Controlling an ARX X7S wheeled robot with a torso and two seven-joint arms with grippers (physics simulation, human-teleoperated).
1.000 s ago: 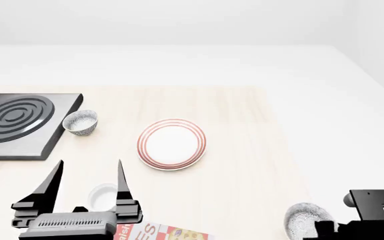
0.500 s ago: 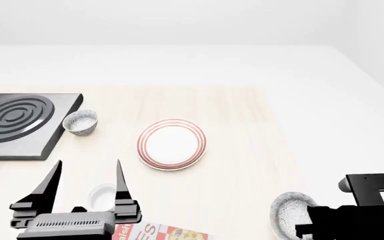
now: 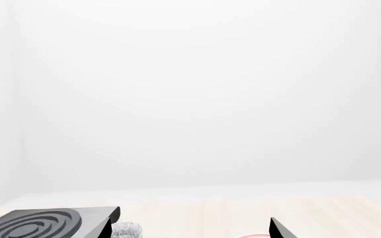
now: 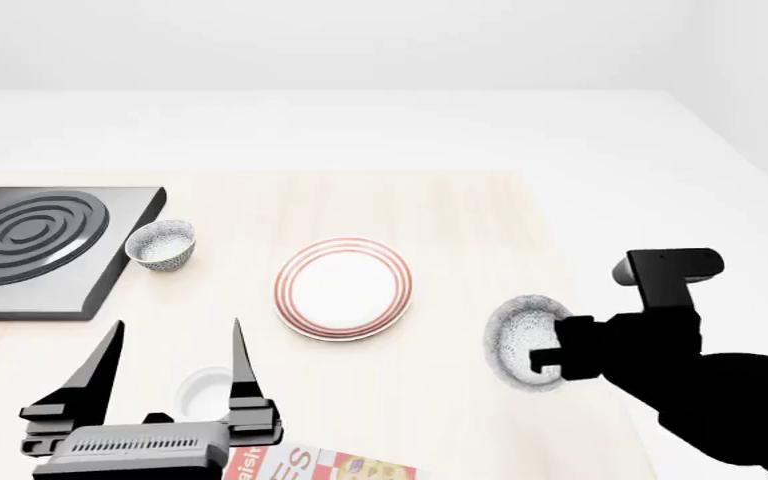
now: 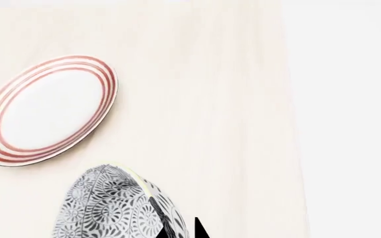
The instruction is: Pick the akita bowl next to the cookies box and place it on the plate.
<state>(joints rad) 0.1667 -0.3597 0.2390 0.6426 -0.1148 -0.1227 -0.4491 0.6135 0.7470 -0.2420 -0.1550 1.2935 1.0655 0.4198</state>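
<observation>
My right gripper (image 4: 552, 358) is shut on the rim of the akita bowl (image 4: 523, 340), holding it tilted on its side above the table, a short way right of the plate (image 4: 344, 288). The right wrist view shows the patterned bowl (image 5: 104, 208) pinched between the fingers of my right gripper (image 5: 177, 233), with the red-ringed plate (image 5: 45, 109) beyond it. The cookies box (image 4: 324, 467) peeks in at the near edge. My left gripper (image 4: 177, 326) stands open near the box with nothing between its fingers.
A second speckled bowl (image 4: 161, 244) sits beside a black stove plate (image 4: 31, 245) at the left. A small plain white cup (image 4: 204, 390) stands under my left gripper's fingers. The table's right edge (image 4: 584, 300) runs close to the held bowl.
My right arm has risen from the near right corner and moved left toward the plate, carrying the bowl, which now tips on its side. The left arm has stayed still.
</observation>
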